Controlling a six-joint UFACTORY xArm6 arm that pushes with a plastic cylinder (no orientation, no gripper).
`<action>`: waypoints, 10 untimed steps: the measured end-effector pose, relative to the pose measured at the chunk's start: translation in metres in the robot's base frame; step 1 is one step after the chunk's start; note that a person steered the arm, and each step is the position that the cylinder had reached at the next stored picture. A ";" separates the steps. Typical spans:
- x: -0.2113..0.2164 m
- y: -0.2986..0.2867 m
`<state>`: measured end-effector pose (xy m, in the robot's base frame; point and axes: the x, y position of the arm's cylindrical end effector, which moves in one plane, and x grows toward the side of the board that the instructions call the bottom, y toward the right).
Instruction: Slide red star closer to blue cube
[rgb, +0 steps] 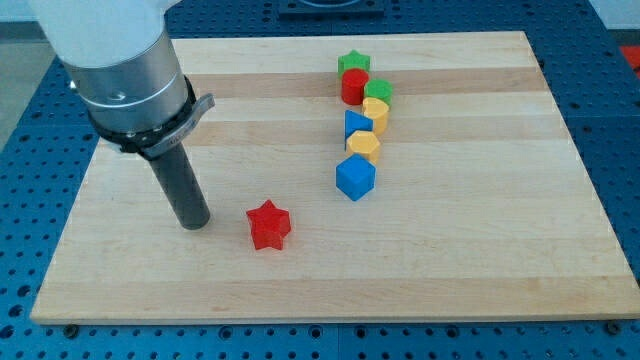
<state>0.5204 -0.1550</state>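
Nearest the camera sits the red star (268, 224), low on the wooden board (480, 270) and a little to the view's left of centre. Our tip (195, 222) rests on the board at about 9 o'clock from the star, near it but apart, with a strip of bare wood between them. We carry no jaws at all, only the dark rod, so nothing is held.

From the star, the blue cube (355, 178) lies at roughly 2 o'clock, well apart. It is the bottom end of a column of blocks running toward the view's top: a yellow block (363, 146) touching or just beside it, a blue block (355, 123), another yellow block (375, 109), a green block (378, 90), a red cylinder (354, 86) and a green star (353, 63).

We judge the step in hand to be the approach: contact is not yet made. The next move calls for us to shift toward 7 or 8 o'clock of the star, so the push line runs through it toward the cube, then slide steadily to 2 o'clock. Pushing from where we stand would likely send it to 3 o'clock, passing below the cube.

As a star it has no real long axis; 1 point faces roughly 12 o'clock.
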 end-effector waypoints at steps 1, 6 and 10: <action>0.000 0.020; 0.034 0.041; 0.036 0.160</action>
<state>0.5561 0.0054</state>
